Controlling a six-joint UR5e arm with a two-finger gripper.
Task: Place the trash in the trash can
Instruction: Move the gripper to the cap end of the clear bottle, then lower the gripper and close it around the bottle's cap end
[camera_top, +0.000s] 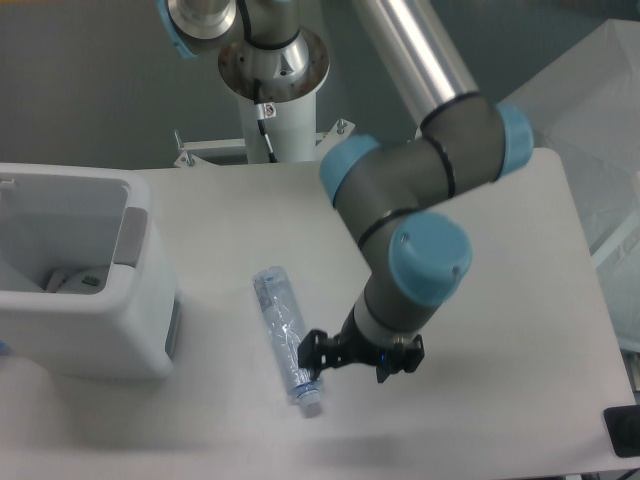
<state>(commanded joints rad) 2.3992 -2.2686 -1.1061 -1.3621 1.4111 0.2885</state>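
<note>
Camera view: crushed clear bluish plastic bottle (283, 335) lay on white counter (500, 300), well apart from large white rectangular bin (100, 330). Black two-finger hand (345, 358) stood just beside its capped end; spread could not be told. Risk: slick crumpled plastic slipping sideways.

Crushed clear bluish bottle (282, 333) lies flat, white cap nearest my gripper (357, 357). White trash can (140, 300) well apart beyond it, packet (78, 281) inside.

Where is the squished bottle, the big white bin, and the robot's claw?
bottle (281, 325): fixed camera view, on its clear crushed body.
bin (140, 268): fixed camera view, on its right rim.
gripper (347, 358): fixed camera view, midway between its dark fingertips.
</note>
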